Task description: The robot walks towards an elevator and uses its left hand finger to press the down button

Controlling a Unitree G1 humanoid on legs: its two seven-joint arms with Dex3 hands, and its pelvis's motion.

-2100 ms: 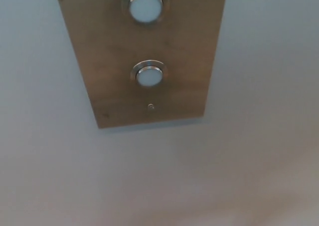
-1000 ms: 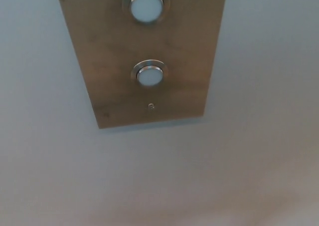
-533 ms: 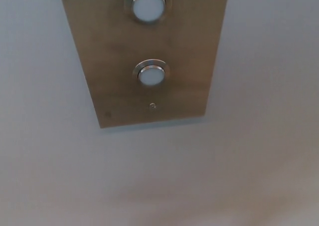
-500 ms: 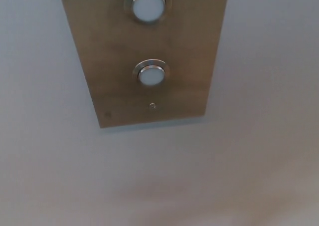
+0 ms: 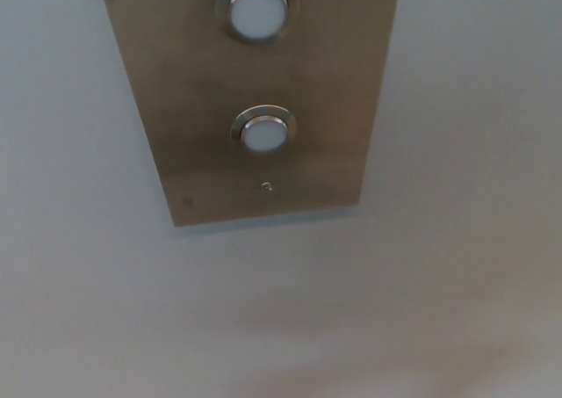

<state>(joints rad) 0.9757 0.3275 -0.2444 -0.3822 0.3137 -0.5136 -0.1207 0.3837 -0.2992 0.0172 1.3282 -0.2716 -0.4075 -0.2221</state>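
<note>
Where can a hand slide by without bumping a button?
The pale wall is bare left, right and below the brushed metal panel. The panel's middle is crowded: upper round silver button, lower round silver button, small metal dot.

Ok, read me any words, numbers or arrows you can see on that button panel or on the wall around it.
No readable text anywhere in this view.
Metal panel: no words, brand or numbers visible.
Upper button: plain pale face, no arrow or sign visible.
Lower button: plain pale face, no arrow or sign visible.
Small round fitting under the lower button: too small to tell whether it carries a mark.
Wall: bare, no label.
</note>
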